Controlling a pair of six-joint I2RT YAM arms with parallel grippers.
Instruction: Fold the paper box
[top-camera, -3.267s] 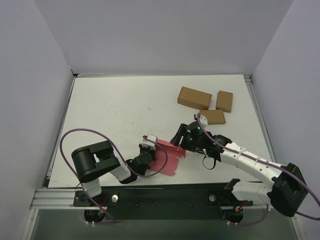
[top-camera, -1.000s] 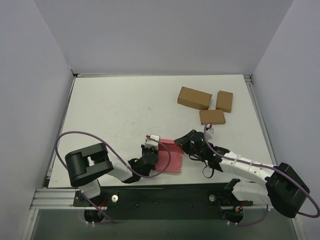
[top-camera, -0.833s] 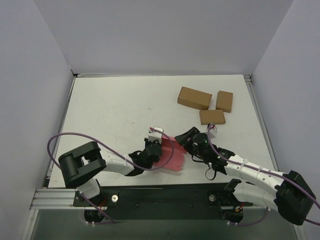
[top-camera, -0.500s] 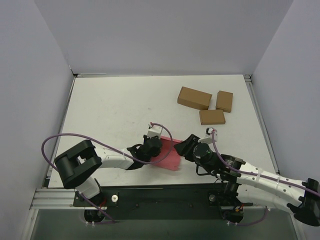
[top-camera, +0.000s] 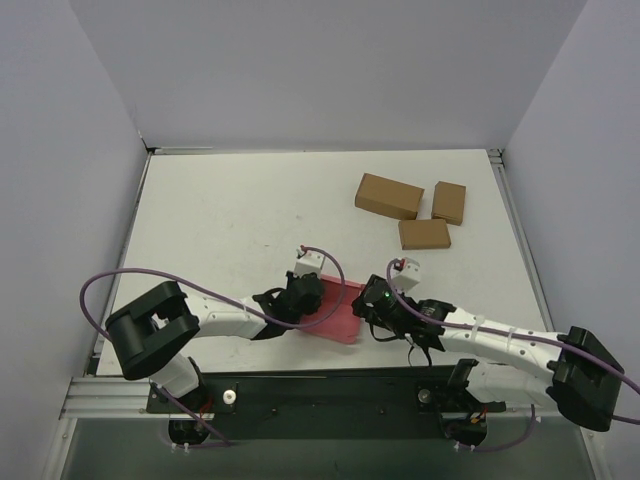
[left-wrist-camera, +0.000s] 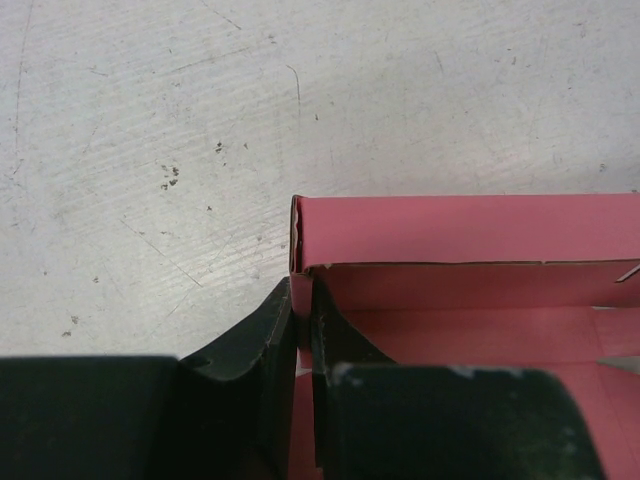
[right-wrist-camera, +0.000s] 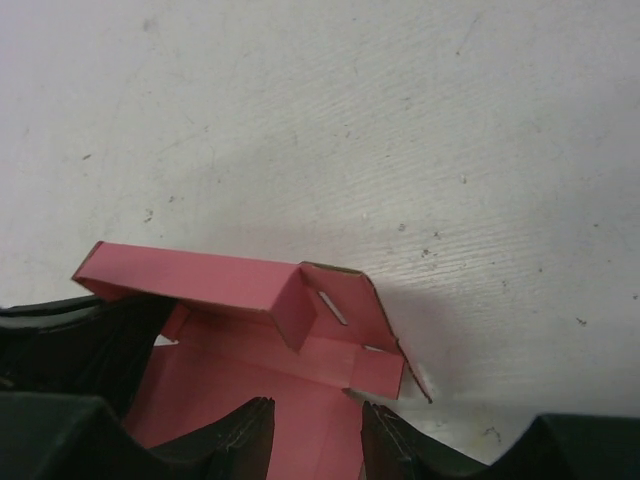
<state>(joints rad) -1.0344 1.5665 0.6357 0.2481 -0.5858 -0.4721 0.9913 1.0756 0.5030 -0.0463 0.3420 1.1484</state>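
On your worktop (top-camera: 220, 220), the paper box (top-camera: 338, 312) sits near the 6 o'clock edge, partly folded with one wall raised. Three brown boxes (top-camera: 388, 196) lie at 2 o'clock, well apart from it. Your left hand (left-wrist-camera: 303, 300) pinches the box's 9 o'clock wall. Your right hand (right-wrist-camera: 315, 420) is at 3 o'clock, fingers spread over the card.

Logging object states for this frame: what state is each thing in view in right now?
paper box, partly folded, far wall raised, top open.
left tool, shut on a side wall of the paper box.
right tool, open, jaws apart at the paper box's right edge.
brown boxes, closed, lying flat, untouched.
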